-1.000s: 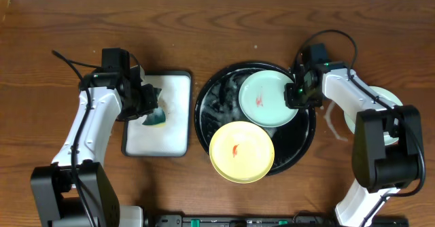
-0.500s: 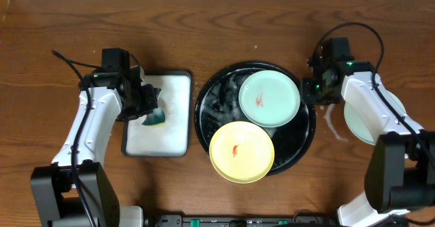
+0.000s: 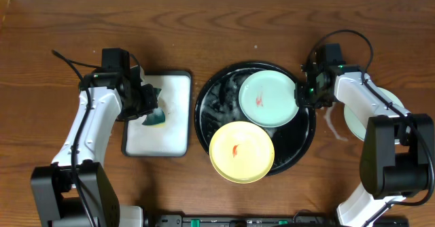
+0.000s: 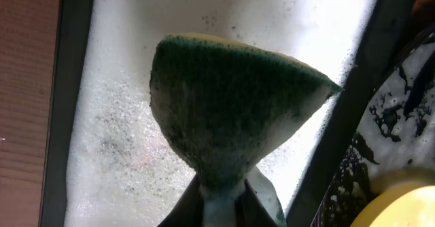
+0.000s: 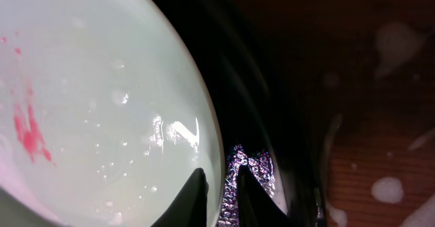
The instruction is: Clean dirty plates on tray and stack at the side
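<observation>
Right hand [image 3: 304, 95] is straddling the mint plate's [image 3: 269, 98] 3 o'clock rim, fingers nearly closed; left hand [image 3: 147, 107] is pinching a green sponge [image 4: 231, 118] over the white tray [image 3: 178, 91].

On the wet black tray [image 3: 207, 118] lie a red-smeared mint plate [image 3: 268, 98] and yellow plate [image 3: 241, 152]; another mint plate [image 3: 353, 118] lies right of it.

wooden table [image 3: 217, 37] | black tray [image 3: 204, 115] centre | white tray [image 3: 173, 118] left | mint plate [image 3: 353, 121] right

Left claw [image 4: 221, 210] is pinched closed; right claw [image 5: 217, 193] has fingers slightly parted, pointing down.
</observation>
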Controlling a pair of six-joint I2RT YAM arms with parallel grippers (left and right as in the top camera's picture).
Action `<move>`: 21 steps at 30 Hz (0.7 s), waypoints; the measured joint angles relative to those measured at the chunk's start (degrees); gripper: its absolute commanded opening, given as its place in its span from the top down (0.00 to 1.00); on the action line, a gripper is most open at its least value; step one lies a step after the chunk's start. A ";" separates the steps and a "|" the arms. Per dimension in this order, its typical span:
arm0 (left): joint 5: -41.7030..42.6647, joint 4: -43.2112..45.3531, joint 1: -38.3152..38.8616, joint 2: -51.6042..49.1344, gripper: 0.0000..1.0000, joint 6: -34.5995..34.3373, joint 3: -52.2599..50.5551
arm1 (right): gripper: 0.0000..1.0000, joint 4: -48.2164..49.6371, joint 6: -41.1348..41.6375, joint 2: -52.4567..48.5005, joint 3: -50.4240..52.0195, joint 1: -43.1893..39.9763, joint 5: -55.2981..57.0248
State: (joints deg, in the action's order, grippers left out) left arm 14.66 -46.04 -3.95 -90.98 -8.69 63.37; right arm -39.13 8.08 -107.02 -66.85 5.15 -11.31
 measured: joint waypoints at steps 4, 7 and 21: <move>0.00 0.00 0.00 0.00 0.92 0.00 0.00 | 0.99 0.07 -0.04 -1.11 0.00 0.00 -0.07; 0.00 0.00 0.00 0.00 0.92 0.00 0.00 | 0.99 0.50 0.44 -1.88 -0.02 0.00 -0.66; -3.34 13.84 3.98 -0.04 0.92 0.15 -8.94 | 0.99 0.87 1.16 -1.88 -0.04 0.00 -0.72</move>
State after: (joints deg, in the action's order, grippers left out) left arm 11.31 -32.21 0.03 -91.02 -8.54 54.43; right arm -38.26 9.23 -108.90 -66.89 5.15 -12.03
